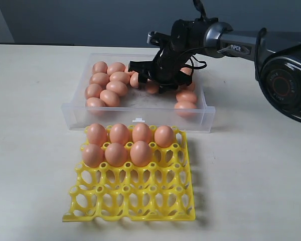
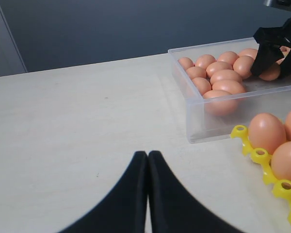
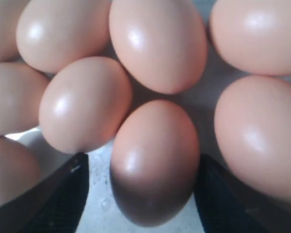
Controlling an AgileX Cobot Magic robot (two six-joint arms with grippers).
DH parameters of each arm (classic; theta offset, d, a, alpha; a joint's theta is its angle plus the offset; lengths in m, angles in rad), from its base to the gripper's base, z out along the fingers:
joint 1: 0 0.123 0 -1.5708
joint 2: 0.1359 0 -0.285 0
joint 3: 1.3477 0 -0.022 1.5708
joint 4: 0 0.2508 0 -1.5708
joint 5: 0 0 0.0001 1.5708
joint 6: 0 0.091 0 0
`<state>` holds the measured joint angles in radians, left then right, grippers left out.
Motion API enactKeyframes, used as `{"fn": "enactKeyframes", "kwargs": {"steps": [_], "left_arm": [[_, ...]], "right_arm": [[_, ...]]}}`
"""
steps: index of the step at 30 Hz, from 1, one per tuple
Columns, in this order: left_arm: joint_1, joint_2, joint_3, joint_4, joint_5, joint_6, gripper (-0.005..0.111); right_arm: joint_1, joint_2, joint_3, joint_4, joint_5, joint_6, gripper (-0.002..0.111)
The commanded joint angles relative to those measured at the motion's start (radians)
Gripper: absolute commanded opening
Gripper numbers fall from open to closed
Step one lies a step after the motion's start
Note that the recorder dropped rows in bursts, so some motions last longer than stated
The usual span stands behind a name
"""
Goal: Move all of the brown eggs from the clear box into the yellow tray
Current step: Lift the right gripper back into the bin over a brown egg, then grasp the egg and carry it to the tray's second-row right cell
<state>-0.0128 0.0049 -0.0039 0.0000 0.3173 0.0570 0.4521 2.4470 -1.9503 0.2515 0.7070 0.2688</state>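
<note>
brown eggs point(image 1: 119, 134): smooth matte orange-tan ovals | yellow tray point(image 1: 130, 218): seven seated | right gripper point(image 3: 141, 162): spread, straddling one egg in clear box point(image 1: 115, 114) | left gripper point(image 2: 148, 155): pressed together, empty

Small white lettering on the right arm point(image 1: 234, 48); too blurred to read; nothing else legible.

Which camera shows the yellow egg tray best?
The exterior view: the whole yellow tray shows, seven brown eggs in its cups. The left wrist view catches only one corner; the right wrist view shows none of it.
</note>
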Motion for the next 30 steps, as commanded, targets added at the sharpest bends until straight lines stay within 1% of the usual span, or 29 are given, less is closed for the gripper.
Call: {"fn": "enactKeyframes", "kwargs": {"steps": [1,3,4,6,7,8,9,10,12,14,17,19,20,21,22,23,24,25,26,27,29,30], "left_arm": [[0.004,-0.005,0.004,0.0,-0.01,0.0,0.0],[0.004,-0.005,0.004,0.0,-0.01,0.0,0.0],[0.004,-0.005,0.004,0.0,-0.01,0.0,0.0],[0.004,-0.005,0.004,0.0,-0.009,0.0,0.0],[0.004,-0.005,0.004,0.0,-0.009,0.0,0.0],[0.004,-0.005,0.004,0.0,-0.009,0.0,0.0],[0.004,-0.005,0.004,0.0,-0.009,0.0,0.0],[0.004,-0.005,0.004,0.0,-0.009,0.0,0.0],[0.004,-0.005,0.004,0.0,-0.009,0.0,0.0],[0.004,-0.005,0.004,0.0,-0.009,0.0,0.0],[0.004,-0.005,0.004,0.0,-0.009,0.0,0.0],[0.004,-0.005,0.004,0.0,-0.009,0.0,0.0],[0.004,-0.005,0.004,0.0,-0.009,0.0,0.0],[0.004,-0.005,0.004,0.0,-0.009,0.0,0.0],[0.004,-0.005,0.004,0.0,-0.009,0.0,0.0],[0.004,-0.005,0.004,0.0,-0.009,0.0,0.0],[0.004,-0.005,0.004,0.0,-0.009,0.0,0.0],[0.004,-0.005,0.004,0.0,-0.009,0.0,0.0],[0.004,-0.005,0.004,0.0,-0.009,0.0,0.0],[0.004,-0.005,0.004,0.0,-0.009,0.0,0.0],[0.004,-0.005,0.004,0.0,-0.009,0.0,0.0],[0.004,-0.005,0.004,0.0,-0.009,0.0,0.0]], "right_arm": [[-0.011,0.005,0.001,-0.018,-0.041,-0.002,0.057],[-0.011,0.005,0.001,-0.018,-0.041,-0.002,0.038],[-0.011,0.005,0.001,-0.014,-0.043,-0.002,0.034],[-0.011,0.005,0.001,-0.014,-0.04,-0.015,0.035],[-0.009,0.001,0.001,-0.012,-0.038,-0.046,0.031],[-0.009,-0.004,0.001,-0.005,-0.031,-0.085,0.023],[-0.007,-0.015,0.001,0.002,-0.006,-0.119,0.01],[-0.003,-0.027,0.001,0.002,0.006,-0.135,0.0],[0.007,-0.052,0.001,0.002,0.011,-0.177,0.0],[0.043,-0.111,0.014,-0.02,-0.05,-0.211,0.0],[0.092,-0.191,0.093,-0.035,-0.258,-0.211,0.0],[0.131,-0.252,0.178,-0.035,-0.44,-0.205,0.0],[0.167,-0.311,0.283,-0.033,-0.626,-0.205,0.0],[0.186,-0.346,0.356,-0.033,-0.728,-0.205,0.0],[0.221,-0.425,0.509,-0.021,-0.927,-0.205,0.0],[0.238,-0.469,0.602,0.006,-1.04,-0.205,0.0],[0.267,-0.55,0.794,0.069,-1.238,-0.205,0.0],[0.282,-0.594,0.887,0.092,-1.332,-0.207,0.0],[0.303,-0.671,1.036,0.1,-1.451,-0.218,0.0],[0.31,-0.711,1.108,0.098,-1.474,-0.225,0.0],[0.318,-0.831,1.31,0.056,-1.451,-0.244,0.0],[0.318,-0.856,1.357,0.044,-1.451,-0.244,0.0]]}}
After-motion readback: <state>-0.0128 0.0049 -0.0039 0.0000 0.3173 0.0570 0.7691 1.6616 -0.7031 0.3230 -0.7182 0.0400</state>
